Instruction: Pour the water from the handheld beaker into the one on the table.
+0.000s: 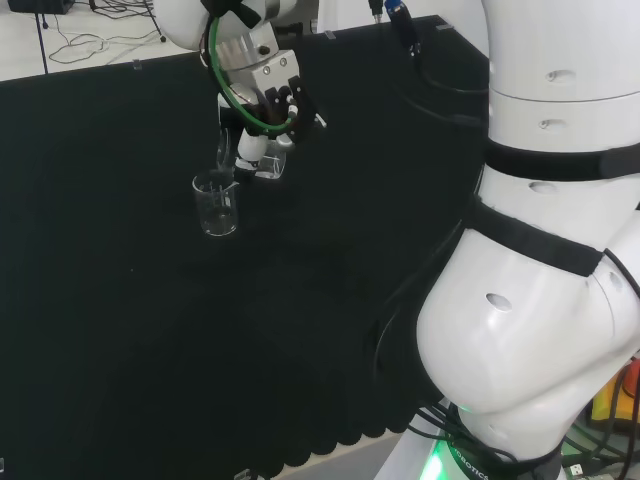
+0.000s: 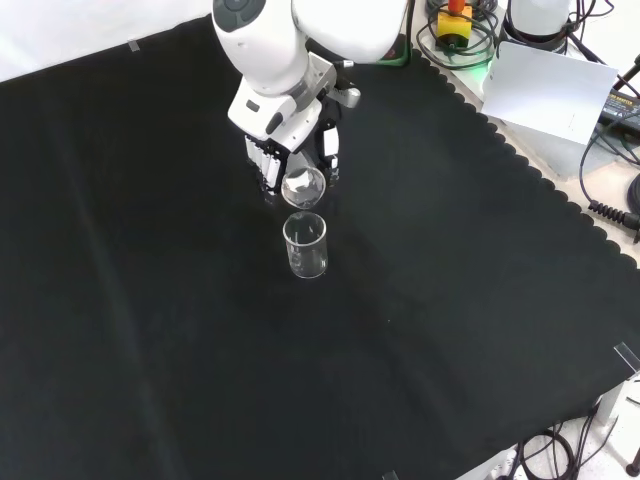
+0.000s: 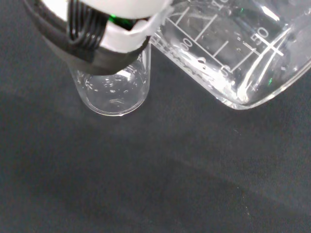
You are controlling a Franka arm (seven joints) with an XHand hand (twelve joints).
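The hand (image 2: 290, 135) hangs over the black cloth (image 2: 150, 300), its fingers curled round a clear beaker (image 2: 303, 185), which it holds tipped well over. In the front view the mouth of this held beaker faces the camera and downward, and its lip sits just above the rim of a second beaker (image 2: 305, 245) that stands upright on the cloth directly below the hand. The two rims look very near each other there, but whether they touch cannot be told.

In the head view the hand (image 1: 265, 110) is at the upper left, left of the arm (image 1: 540, 250). The held beaker (image 1: 226, 160) shows faintly under it, slanting down toward the standing beaker (image 1: 215, 205), which is just below and to the left of the fingers.

The wrist view brings both vessels close. The held beaker (image 3: 228, 53) lies nearly on its side, its printed scale marks plain on the wall, and bright streaks and small beads show along its lower wall near the base; how much water is in it cannot be judged. Beside it the standing beaker (image 3: 114, 92) is seen from above through its wall, partly covered by a blurred white and black part of the hand (image 3: 102, 29). Droplets and glints show on its inner wall and bottom, but a water level cannot be made out.

The cloth near the beakers looks dry and plain.
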